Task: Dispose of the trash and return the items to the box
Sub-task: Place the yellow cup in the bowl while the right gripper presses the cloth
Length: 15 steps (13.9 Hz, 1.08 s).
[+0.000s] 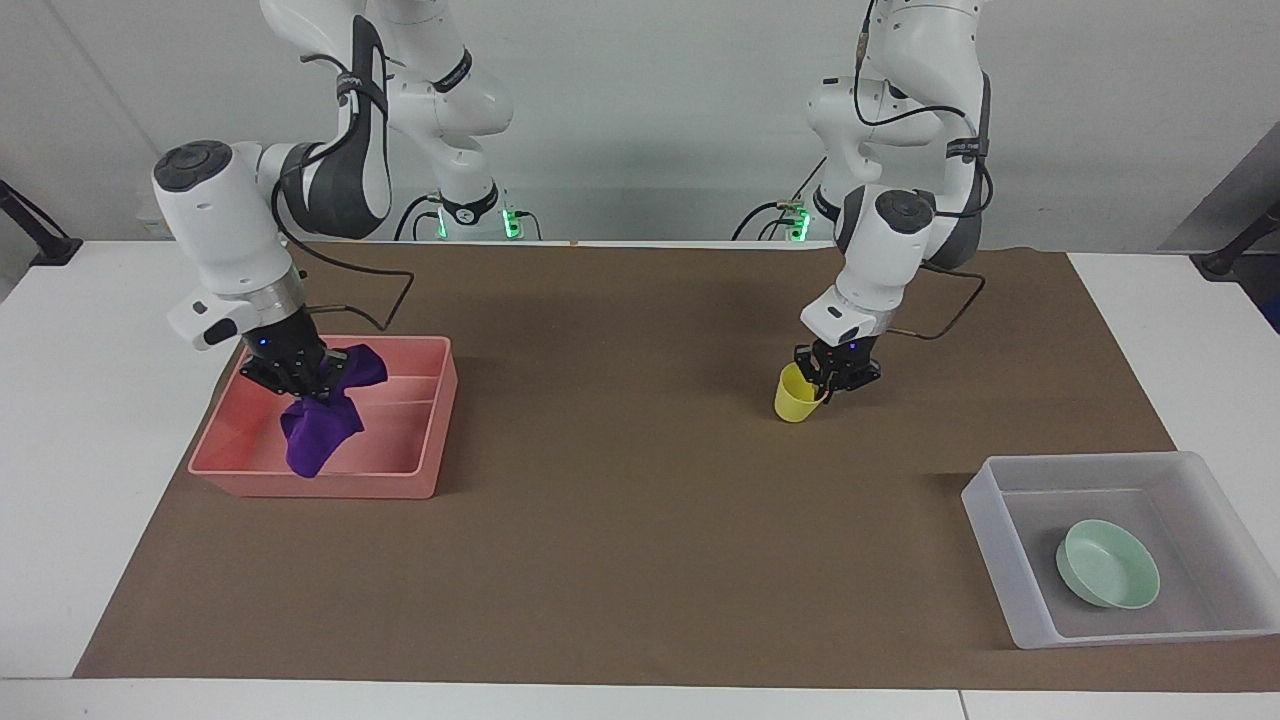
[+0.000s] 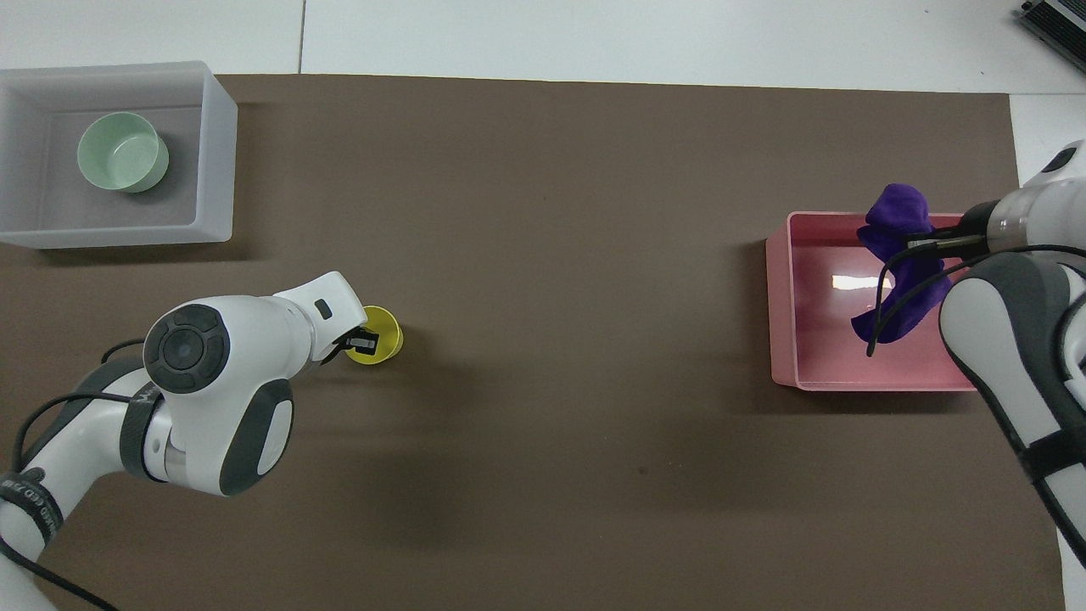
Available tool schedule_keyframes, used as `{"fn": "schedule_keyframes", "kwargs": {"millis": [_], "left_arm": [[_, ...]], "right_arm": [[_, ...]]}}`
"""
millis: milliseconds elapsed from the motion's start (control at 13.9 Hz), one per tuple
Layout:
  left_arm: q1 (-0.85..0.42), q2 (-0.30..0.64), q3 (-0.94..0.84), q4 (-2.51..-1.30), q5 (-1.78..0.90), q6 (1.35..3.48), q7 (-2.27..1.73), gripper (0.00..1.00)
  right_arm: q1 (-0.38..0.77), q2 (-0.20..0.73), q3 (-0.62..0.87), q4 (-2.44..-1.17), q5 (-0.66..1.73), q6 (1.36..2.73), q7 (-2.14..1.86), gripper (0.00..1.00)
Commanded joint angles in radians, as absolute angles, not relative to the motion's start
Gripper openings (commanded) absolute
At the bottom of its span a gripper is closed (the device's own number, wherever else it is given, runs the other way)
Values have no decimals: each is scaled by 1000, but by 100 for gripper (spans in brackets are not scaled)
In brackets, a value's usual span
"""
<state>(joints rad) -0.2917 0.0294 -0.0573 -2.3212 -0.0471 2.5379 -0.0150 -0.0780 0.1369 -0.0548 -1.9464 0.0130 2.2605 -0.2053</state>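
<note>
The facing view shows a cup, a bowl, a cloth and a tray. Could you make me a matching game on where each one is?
Things:
1. bright yellow plastic cup
2. shallow mint-green bowl
3. deep purple cloth
4. opaque pink rectangular tray

Places:
A. in the translucent whitish-grey plastic tub
B. on the brown mat, at the right arm's end
C. hanging from the right gripper
D. pinched by the left gripper

Pairs: 1-D, 2-A, 3-C, 4-B
</note>
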Motion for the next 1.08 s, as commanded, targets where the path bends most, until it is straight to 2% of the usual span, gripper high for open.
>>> {"fn": "schedule_keyframes", "kwargs": {"millis": [0,216,432,793,865,937,1009], "left_arm": [[-301,11,-43,-2316,-46,2527,-8,0],[-270,14,-34,-2238,-48,2458,-9,0],[-160,38,-34,-2131,-48,2421,-12,0],[-20,153,-35,-1875,-45,2367,-2,0],[10,169,-35,-1847,-44,2367,6,0],[41,185,-35,-1815,-44,2365,11,0],[67,213,-35,-1774,-44,2353,12,0]], "right_arm": [[-98,127,-41,-2041,21,2347,-218,0],[-103,117,-43,-2112,21,2364,-215,0],[-104,126,-43,-2143,23,2407,-215,0],[-104,152,-43,-2158,23,2450,-201,0],[-103,156,-43,-2158,23,2453,-187,15],[-101,156,-41,-2157,23,2456,-184,43],[-101,158,-43,-2154,23,2456,-183,84]]}}
